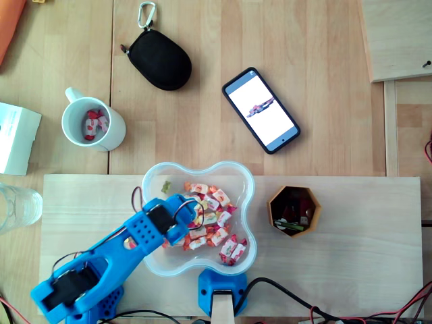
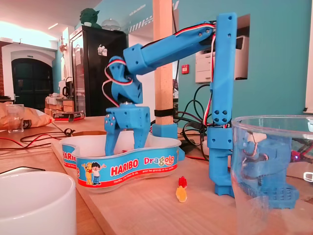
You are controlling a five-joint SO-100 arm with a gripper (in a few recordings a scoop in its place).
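The wrapped candies lie heaped in the clear tub on the worktop, mostly at 3 to 5 o'clock of the gripper, which dips in among them. In the fixed view its jaws stand spread and released, with the tips hidden behind the tub's rim. The blue arm reaches in from 7 o'clock in the overhead view, wrist bent straight down.

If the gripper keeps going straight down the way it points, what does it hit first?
Most likely the candies in the tub: the gripper points down inside its rim, right over the pile. How far above them its tips are is unclear.
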